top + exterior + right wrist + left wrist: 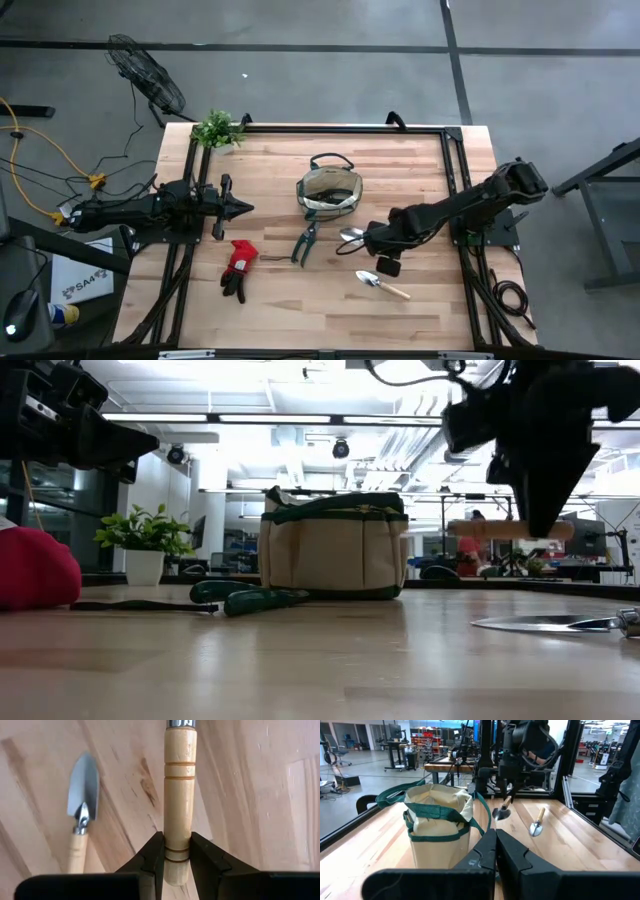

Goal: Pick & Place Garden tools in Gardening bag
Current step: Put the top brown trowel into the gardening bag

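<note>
Right tool [172,854] clamps trowel [178,795] handle, blade toward gardening bag [329,192], which lies nearer tabletop's far edge; left tool [240,208] closed, idle.

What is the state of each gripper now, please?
Left gripper: closed, holding nothing.
Right gripper: closed on the wooden handle of a trowel, lifted above the table.

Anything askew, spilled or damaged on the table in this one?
Nothing stands out. The gardening bag stands upright; shears, glove pair and one trowel lie flat on the table. The right gripper holds the other trowel squarely by its handle.
</note>
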